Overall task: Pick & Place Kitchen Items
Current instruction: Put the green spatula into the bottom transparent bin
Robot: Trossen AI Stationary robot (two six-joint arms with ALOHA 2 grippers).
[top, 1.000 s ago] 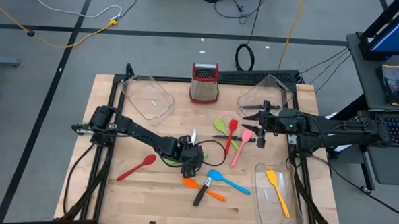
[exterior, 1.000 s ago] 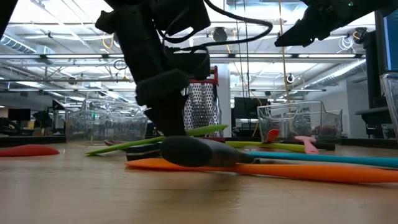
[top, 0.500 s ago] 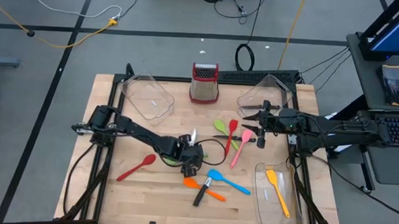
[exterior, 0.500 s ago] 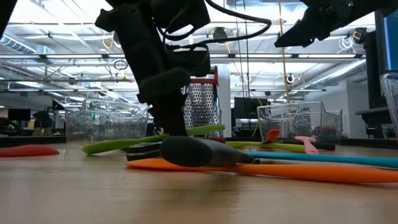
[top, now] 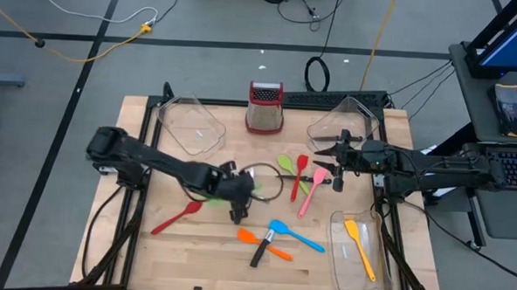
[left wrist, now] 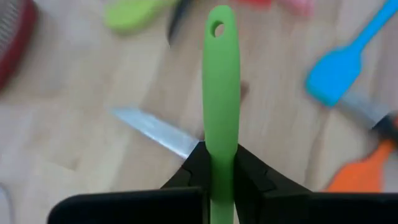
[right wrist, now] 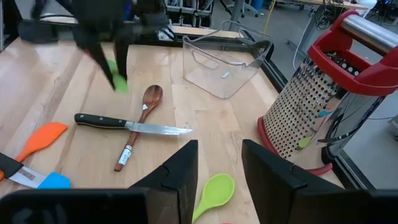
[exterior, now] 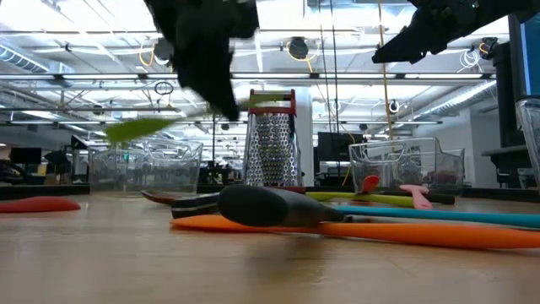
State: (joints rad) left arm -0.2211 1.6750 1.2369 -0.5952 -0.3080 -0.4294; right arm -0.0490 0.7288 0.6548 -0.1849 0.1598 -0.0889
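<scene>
Wrist-visible: end effector (left wrist: 219, 163) gripping green utensil (left wrist: 220, 81)

My wooden surface (top: 149, 245) carries a steel box grater (top: 264, 108) with a red top, standing upright at the far edge, in the middle; a clear plastic bin (top: 189, 124) lies to one side of it, near the far left corner, and a second clear bin (top: 345, 123) to the other side, near the far right corner; a third clear bin (top: 345, 269) sits at the near right corner; beyond the surface I see a grey floor (top: 59, 110) with cables (top: 88, 33) across it; a desk with a keyboard (top: 513, 170) stands at the right.
</scene>
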